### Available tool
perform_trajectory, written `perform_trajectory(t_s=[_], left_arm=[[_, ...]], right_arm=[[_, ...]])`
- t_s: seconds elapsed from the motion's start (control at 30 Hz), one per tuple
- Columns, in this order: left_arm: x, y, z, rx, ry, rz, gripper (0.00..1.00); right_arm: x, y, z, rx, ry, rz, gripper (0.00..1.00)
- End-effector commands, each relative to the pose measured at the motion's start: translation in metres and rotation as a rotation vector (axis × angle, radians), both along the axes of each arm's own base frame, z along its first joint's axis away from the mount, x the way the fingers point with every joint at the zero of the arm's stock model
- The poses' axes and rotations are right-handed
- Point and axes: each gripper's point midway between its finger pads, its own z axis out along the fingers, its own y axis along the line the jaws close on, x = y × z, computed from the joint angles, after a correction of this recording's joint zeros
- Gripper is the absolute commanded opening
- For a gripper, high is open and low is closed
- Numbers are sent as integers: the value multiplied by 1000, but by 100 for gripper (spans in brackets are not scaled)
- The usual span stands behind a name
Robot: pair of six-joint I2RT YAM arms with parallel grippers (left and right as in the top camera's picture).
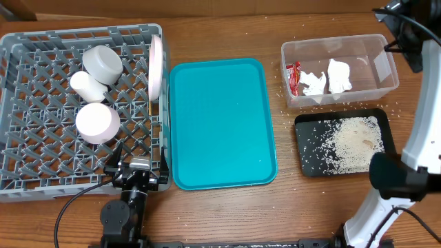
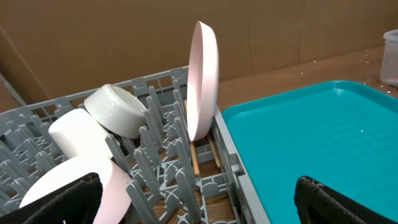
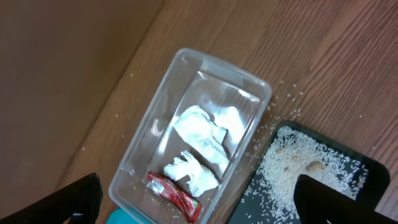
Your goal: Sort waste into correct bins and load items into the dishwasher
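The grey dish rack [image 1: 41, 158] at the left holds two white cups [image 1: 103, 63] [image 1: 88, 84], a small bowl [image 1: 96, 122] and the large plate [image 1: 156, 65], which stands on edge by the rack's right wall. In the left wrist view the plate [image 2: 204, 81] is upright with wooden chopsticks [image 2: 194, 160] lying below it. The clear tub [image 1: 382, 62] holds two crumpled napkins [image 1: 339, 74] and the red-and-white wrapper [image 1: 293, 77]. The black tray [image 1: 310, 162] holds rice grains [image 1: 351, 145]. My left gripper [image 2: 199, 205] is open and empty over the rack's near right corner. My right gripper [image 3: 199, 211] is open and empty, high above the tub [image 3: 149, 143].
The teal serving tray [image 1: 220, 124] lies between the rack and the bins. Loose rice grains [image 1: 282, 93] are scattered on the wood table around the tub and the black tray. The right arm's base [image 1: 393, 179] stands at the front right.
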Motion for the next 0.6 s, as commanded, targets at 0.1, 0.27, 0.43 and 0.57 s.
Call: perform_trajectory(t_s=[0.1, 0.27, 0.43, 0.57], left_arm=[[0, -1, 1, 5, -7, -2, 100], [0, -1, 1, 5, -7, -1, 100], [0, -1, 1, 5, -7, -1, 100], [0, -1, 0, 5, -5, -1, 100]], right_arm=[[-46, -7, 69, -79, -170, -36, 100], [-69, -5, 98, -145, -219, 39, 100], [-90, -3, 127, -221, -278, 110, 100], [-101, -1, 143, -228, -343, 108, 100]])
